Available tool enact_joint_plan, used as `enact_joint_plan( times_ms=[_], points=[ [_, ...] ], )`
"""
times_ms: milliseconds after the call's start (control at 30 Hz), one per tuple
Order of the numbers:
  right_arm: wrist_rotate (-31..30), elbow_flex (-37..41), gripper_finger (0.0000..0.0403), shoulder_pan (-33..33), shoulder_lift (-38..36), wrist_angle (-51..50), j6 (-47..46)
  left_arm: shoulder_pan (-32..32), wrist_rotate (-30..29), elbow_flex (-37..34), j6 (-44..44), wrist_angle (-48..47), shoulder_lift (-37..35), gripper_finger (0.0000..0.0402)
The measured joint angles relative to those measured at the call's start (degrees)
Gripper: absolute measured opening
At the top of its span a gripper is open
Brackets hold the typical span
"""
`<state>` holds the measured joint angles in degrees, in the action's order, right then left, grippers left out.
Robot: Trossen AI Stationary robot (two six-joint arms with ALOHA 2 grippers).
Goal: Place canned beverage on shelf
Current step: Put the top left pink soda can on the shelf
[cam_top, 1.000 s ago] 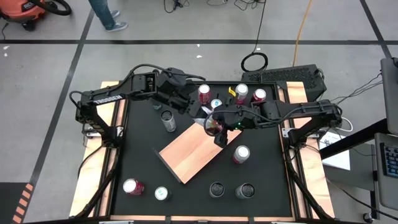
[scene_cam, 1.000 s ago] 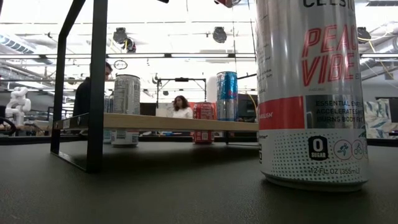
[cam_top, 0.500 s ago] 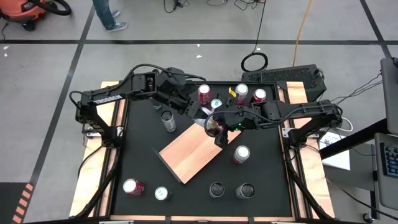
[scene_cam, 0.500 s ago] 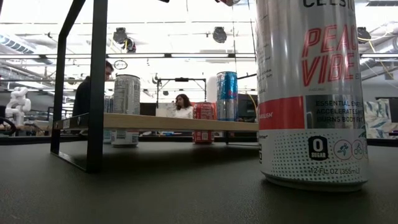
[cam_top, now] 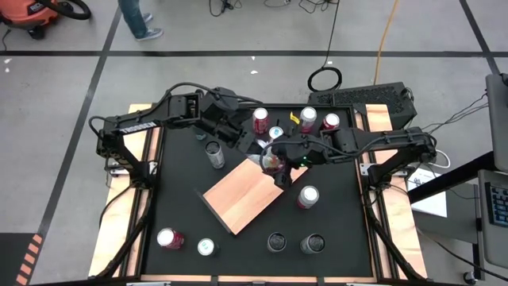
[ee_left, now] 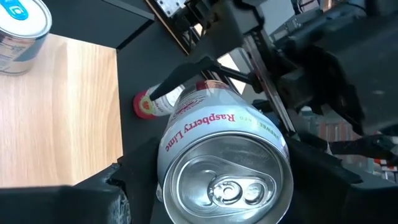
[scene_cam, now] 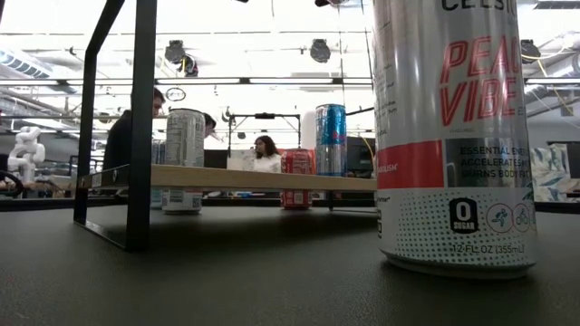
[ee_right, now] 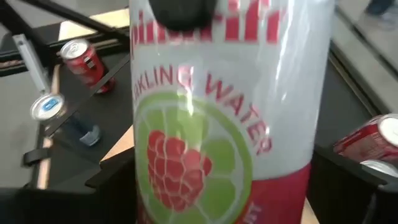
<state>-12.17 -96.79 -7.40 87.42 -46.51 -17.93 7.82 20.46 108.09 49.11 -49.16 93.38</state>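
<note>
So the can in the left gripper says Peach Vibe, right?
Not quite. The can in the left gripper says Raspberry Lime, as the left wrist view shows. Peach Vibe is on the other can, which stands on the table in the low view.

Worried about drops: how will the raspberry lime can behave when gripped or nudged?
The raspberry lime can looks tall and narrow, so probably tips easily. Its glossy round wall may slip, or roll if toppled. Sealed top suggests it's full.
</note>
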Motion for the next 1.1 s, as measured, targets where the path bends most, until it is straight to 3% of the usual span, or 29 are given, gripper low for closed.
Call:
enact_joint_plan(
  times_ms=[500, 767, 1100],
  points=[
    [0.44, 0.0, 0.0354, -0.02, -5.71, -18.73, -1.36, 2.64, 0.58, 0.02, -3.72, -4.96, 0.0, 0.0279],
    [0.04, 0.0, 0.0347, -2.1, -11.66, -30.1, -8.67, 3.88, -4.43, 0.11, -8.4, -12.41, 3.05, 0.0279],
    [-10.22, 0.0, 0.033, -8.57, -16.95, -35.81, -20.7, 3.46, -6.52, 0.07, -9.19, -13.03, 9.46, 0.0279]
  ],
)
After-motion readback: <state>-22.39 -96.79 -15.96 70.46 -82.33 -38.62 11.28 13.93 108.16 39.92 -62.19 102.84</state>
